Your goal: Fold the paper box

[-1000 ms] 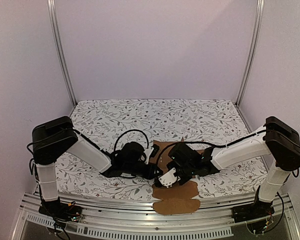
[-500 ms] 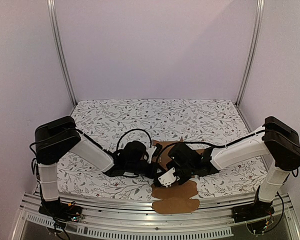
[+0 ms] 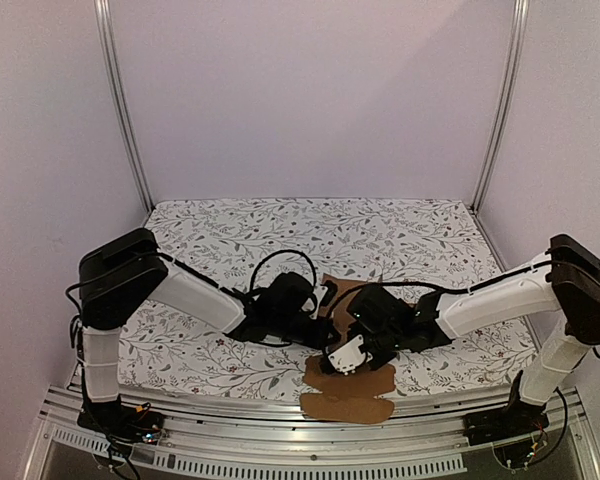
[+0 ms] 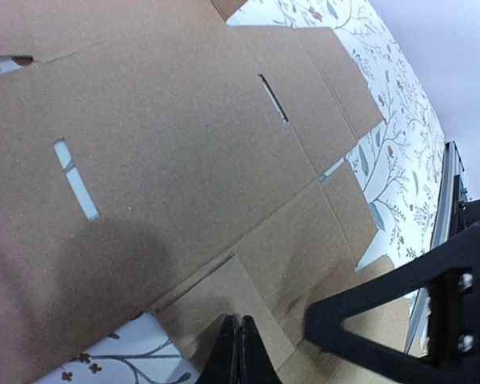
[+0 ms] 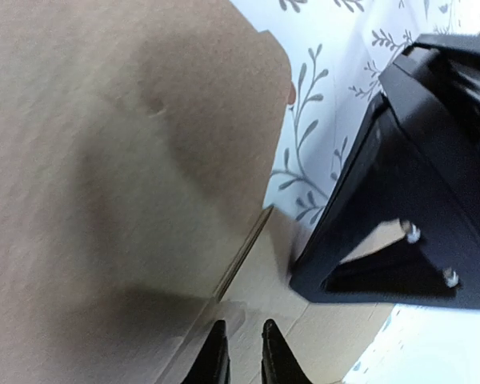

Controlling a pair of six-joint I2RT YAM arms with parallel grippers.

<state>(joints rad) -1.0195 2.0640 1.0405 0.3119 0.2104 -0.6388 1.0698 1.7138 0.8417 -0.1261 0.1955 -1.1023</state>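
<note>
The paper box is a flat brown die-cut sheet with creases and slots, lying at the table's near edge. Its rounded flaps overhang the front. It fills the left wrist view and the right wrist view. My left gripper is shut, its joined tips resting on a small flap at the sheet's left side. My right gripper sits over the sheet's middle. Its tips stand a narrow gap apart, beside a raised panel edge, with nothing seen between them.
The floral tablecloth covers the table. Metal frame posts stand at the back corners. A rail runs along the front edge. The two wrists are close together over the sheet, the left gripper's black body showing in the right wrist view.
Both arms have moved to the right, and the left one has reached a little further out. The cardboard sheet has shifted slightly with them, its far edge now further right.
</note>
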